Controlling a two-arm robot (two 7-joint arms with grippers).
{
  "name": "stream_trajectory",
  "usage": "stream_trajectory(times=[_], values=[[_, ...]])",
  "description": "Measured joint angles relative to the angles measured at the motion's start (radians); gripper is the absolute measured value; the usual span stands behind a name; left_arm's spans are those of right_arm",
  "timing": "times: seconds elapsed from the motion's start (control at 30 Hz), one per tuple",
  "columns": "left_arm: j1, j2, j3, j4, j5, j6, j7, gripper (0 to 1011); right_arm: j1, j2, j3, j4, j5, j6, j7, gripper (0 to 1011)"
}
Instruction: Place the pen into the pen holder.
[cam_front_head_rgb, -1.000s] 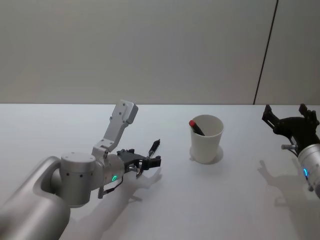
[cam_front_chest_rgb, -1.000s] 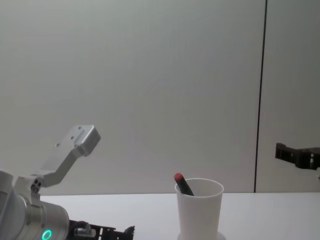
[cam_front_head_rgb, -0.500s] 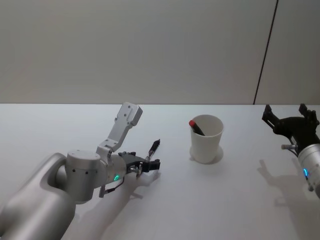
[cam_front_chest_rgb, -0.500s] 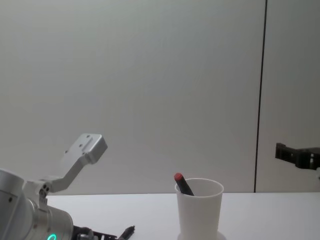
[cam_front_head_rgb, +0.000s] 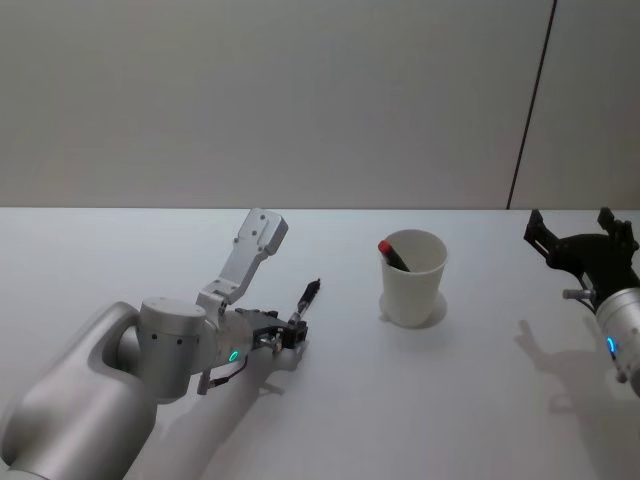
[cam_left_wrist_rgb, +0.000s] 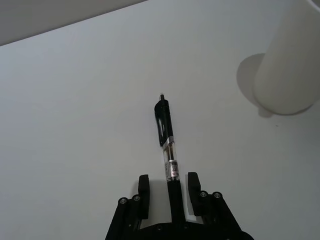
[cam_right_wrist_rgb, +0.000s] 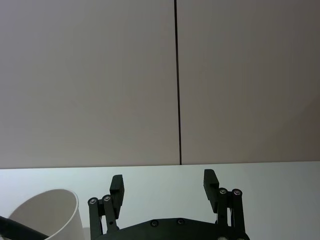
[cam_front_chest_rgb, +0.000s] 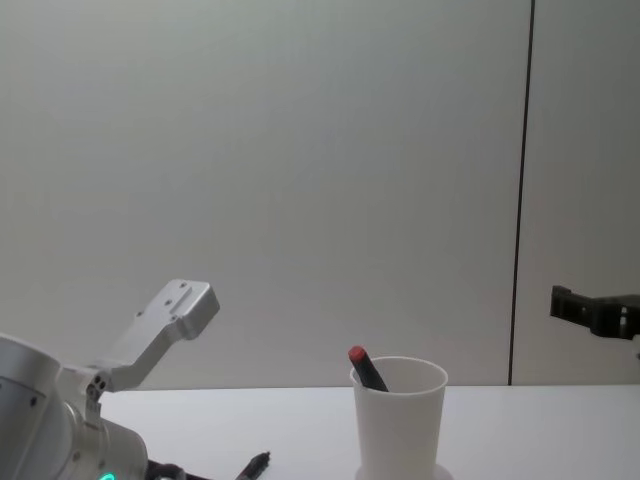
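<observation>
A black pen (cam_left_wrist_rgb: 167, 145) with a clear barrel lies flat on the white table (cam_front_head_rgb: 400, 400), left of the pen holder (cam_front_head_rgb: 413, 280). In the chest view the pen's end (cam_front_chest_rgb: 256, 464) shows at the bottom edge. My left gripper (cam_left_wrist_rgb: 168, 184) is down at the table and open, with its fingers (cam_left_wrist_rgb: 144, 186) on either side of the pen's rear barrel and a gap on both sides. In the head view the left gripper (cam_front_head_rgb: 290, 336) sits at the pen's near end. The pen holder (cam_front_chest_rgb: 400, 420) is a white paper cup (cam_left_wrist_rgb: 290, 65). My right gripper (cam_front_head_rgb: 580, 238) hovers open at the far right.
A second black pen with a red cap (cam_front_head_rgb: 391, 253) leans inside the cup, its red cap (cam_front_chest_rgb: 357, 355) above the rim. The cup's rim (cam_right_wrist_rgb: 47, 212) shows beside the right gripper (cam_right_wrist_rgb: 163, 181). A grey wall with a dark vertical seam (cam_front_chest_rgb: 522, 190) stands behind the table.
My left gripper has lowered and slid in over the pen, so its fingers now straddle the barrel. The pen, the cup and the right arm have not moved.
</observation>
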Motion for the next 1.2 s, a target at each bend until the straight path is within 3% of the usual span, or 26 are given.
stream_trajectory(times=[0.2, 0.53, 0.9, 1.2], values=[[-0.01, -0.006, 0.001, 0.017, 0.013, 0.01, 0.004, 336, 0.0, 0.0, 0.0, 0.0, 0.0, 0.0, 0.0, 1002], [-0.021, -0.015, 0.004, 0.03, 0.032, 0.031, 0.015, 179, 0.0, 0.0, 0.0, 0.0, 0.0, 0.0, 0.0, 1001], [-0.016, -0.017, 0.007, 0.014, 0.05, 0.045, 0.045, 136, 0.0, 0.0, 0.0, 0.0, 0.0, 0.0, 0.0, 1001], [0.014, 0.0, 0.001, -0.065, 0.061, 0.03, 0.088, 137, 0.0, 0.0, 0.0, 0.0, 0.0, 0.0, 0.0, 1001]])
